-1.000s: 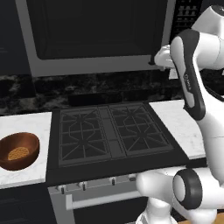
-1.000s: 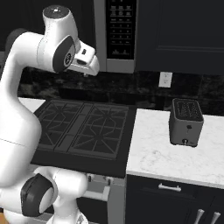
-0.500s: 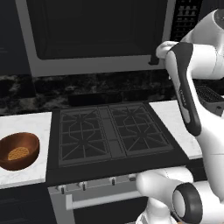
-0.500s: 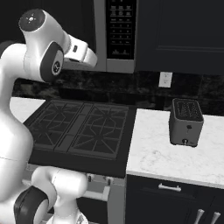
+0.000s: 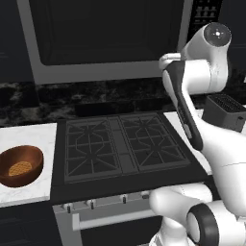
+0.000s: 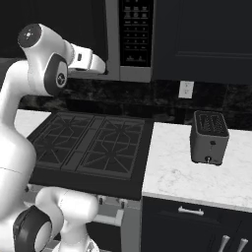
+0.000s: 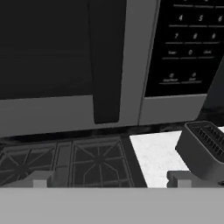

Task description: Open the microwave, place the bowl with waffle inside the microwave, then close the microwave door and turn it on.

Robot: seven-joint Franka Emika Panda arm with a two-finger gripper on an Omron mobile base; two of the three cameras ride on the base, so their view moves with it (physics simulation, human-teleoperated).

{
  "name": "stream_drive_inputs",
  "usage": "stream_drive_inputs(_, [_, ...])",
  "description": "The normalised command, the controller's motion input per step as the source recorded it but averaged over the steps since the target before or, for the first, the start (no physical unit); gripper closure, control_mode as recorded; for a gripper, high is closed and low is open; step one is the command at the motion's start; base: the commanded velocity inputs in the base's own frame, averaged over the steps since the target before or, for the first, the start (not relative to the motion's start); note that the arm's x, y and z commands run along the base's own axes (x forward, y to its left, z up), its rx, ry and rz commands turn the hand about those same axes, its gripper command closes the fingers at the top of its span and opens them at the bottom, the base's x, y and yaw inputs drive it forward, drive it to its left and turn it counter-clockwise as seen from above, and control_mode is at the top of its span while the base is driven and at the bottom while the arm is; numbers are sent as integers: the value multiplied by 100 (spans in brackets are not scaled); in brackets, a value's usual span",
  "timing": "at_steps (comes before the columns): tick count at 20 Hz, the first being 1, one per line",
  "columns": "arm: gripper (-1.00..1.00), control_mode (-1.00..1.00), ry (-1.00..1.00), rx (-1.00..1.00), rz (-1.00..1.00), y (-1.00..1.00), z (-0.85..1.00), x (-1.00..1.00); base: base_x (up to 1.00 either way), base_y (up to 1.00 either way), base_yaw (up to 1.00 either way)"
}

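Note:
The microwave (image 5: 110, 72) hangs above the stove with its door (image 7: 48, 109) shut. In the hand view the vertical black bar handle (image 7: 105, 61) stands straight ahead, left of the black button panel (image 7: 186, 43). My gripper (image 7: 110, 179) is open, its fingertips (image 7: 41, 178) spread wide with nothing between them. It hovers just in front of the microwave's lower right, and shows in the right base view as gripper (image 6: 101, 65). The reddish-brown bowl (image 5: 33, 161) sits on the white counter at the far left, holding the golden waffle (image 5: 20, 168).
A black gas stove (image 5: 120, 146) lies below the microwave. A small dark grey toaster (image 6: 210, 136) stands on the white marble counter (image 6: 182, 172) right of the stove. Dark cabinets (image 6: 206, 34) flank the microwave.
The arm's upper joints have swung left, and the hand has shifted slightly left along the microwave front. The jaws stay wide open. The bowl has not moved.

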Motion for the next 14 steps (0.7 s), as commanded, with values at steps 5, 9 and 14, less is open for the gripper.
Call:
stream_drive_inputs(5, [-100, -100, 3, 0, 0, 3, 7, 57, 0, 0, 0])
stream_drive_inputs(9, [-100, -100, 0, 0, 0, 0, 0, 67, 0, 0, 0])
stream_drive_inputs(14, [-100, -100, -6, 1, 0, 0, -2, 66, 0, 0, 0])
